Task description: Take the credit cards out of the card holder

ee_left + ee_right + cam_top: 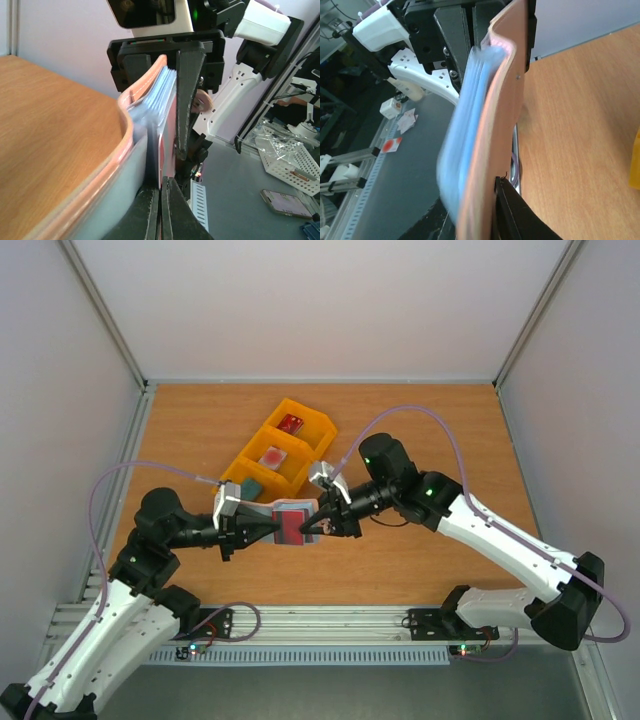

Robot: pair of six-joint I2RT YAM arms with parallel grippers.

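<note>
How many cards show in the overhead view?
4. In the yellow tray: red card far, whitish-pink card middle, teal card near. A second red card sits in the card holder. Others may hide inside.

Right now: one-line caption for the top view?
Card holder gripped between left pincer and right pincer, red card showing inside.

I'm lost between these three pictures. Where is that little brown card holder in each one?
Top external: the card holder sits mid-picture, just below the yellow tray.
Left wrist: centre, seen edge-on, running from the bottom upward.
Right wrist: centre, seen edge-on, with its brown outside facing right.
Shared landmark: the wooden table, on the left in the left wrist view and on the right in the right wrist view.
</note>
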